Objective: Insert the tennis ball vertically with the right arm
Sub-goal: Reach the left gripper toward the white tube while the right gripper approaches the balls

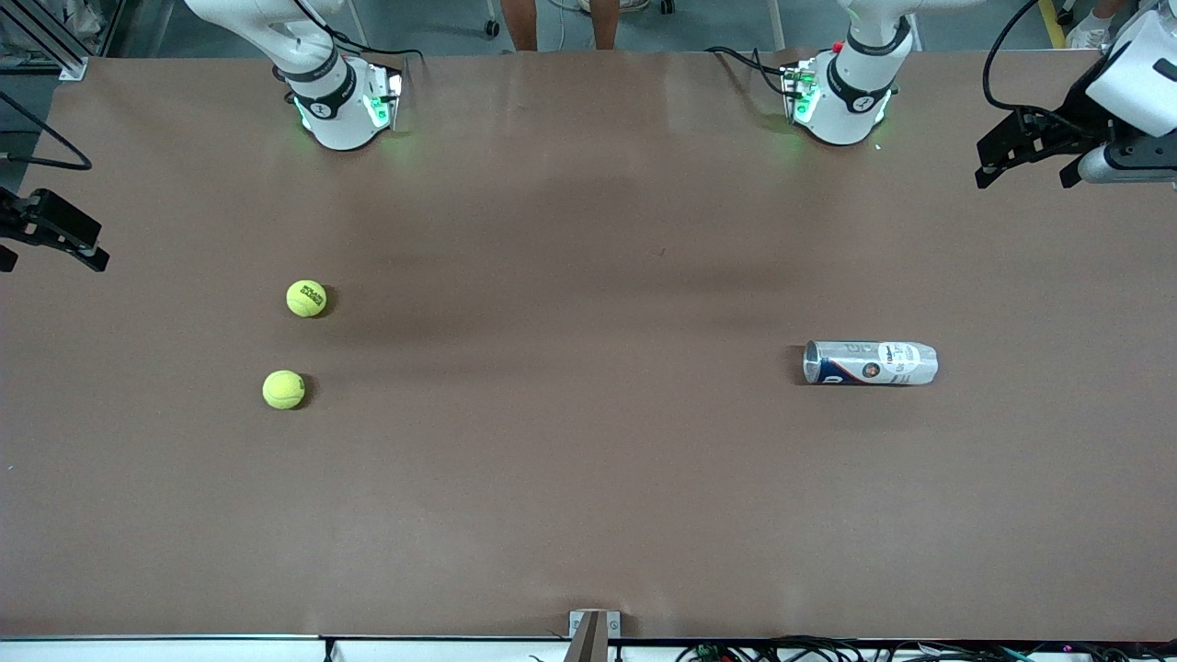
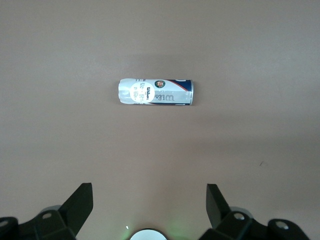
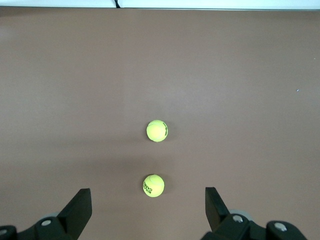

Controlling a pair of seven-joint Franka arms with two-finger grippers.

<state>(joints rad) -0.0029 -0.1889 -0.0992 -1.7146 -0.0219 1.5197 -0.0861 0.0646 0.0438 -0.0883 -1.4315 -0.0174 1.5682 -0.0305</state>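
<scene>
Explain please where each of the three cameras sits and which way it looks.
Front view: high across the table, facing both arm bases; shows two tennis balls and the lying can.
Left wrist view: looks down on the can; open left gripper shows.
Right wrist view: looks down on the balls; open right gripper shows.
Each wrist view shares its objects with the front view.

Both arms had glossy white shells with black joint bands. Right arm [image 1: 313, 74]: round white base, green indicator lights glowing at its foot, black cable trailing off. Left arm [image 1: 860, 78]: same base and green glow, a small red button beside it. Right gripper [image 1: 51, 234] and left gripper [image 1: 1034, 152]: matte black, angular fingers; silver screws showed in the wrist views.
</scene>
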